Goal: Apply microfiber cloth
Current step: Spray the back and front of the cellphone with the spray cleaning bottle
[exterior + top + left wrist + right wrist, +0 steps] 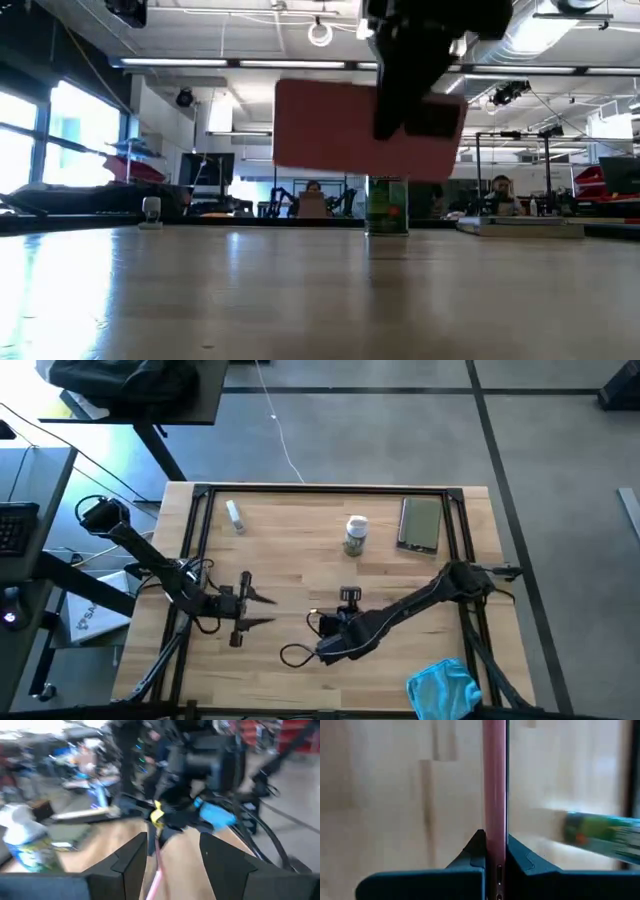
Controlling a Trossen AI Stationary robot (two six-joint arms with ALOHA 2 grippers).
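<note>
High view: the microfiber cloth (443, 687) lies rumpled at the counter's (300, 550) five-o'clock corner, with neither tool touching it, so by my reading the wiping has not begun and picking up the cloth is still to come. The right tool (335, 643) sits near the middle of the counter's six-o'clock edge, well apart from the cloth. In the right wrist view its fingers are clamped on a thin pink slab (494, 795) held on edge, which looks like a phone, and the low view shows that slab lifted clear of the counter. The left tool (258, 610) hovers at about eight o'clock with its fingers spread and nothing between them, pointing toward the right tool. If the pink slab is what gets wiped, it is presented and ready; the empty left tool would have to cross to five o'clock for the cloth. A green-labelled bottle (355, 535) and a flat grey-green box-like slab stand near twelve to one o'clock.
</note>
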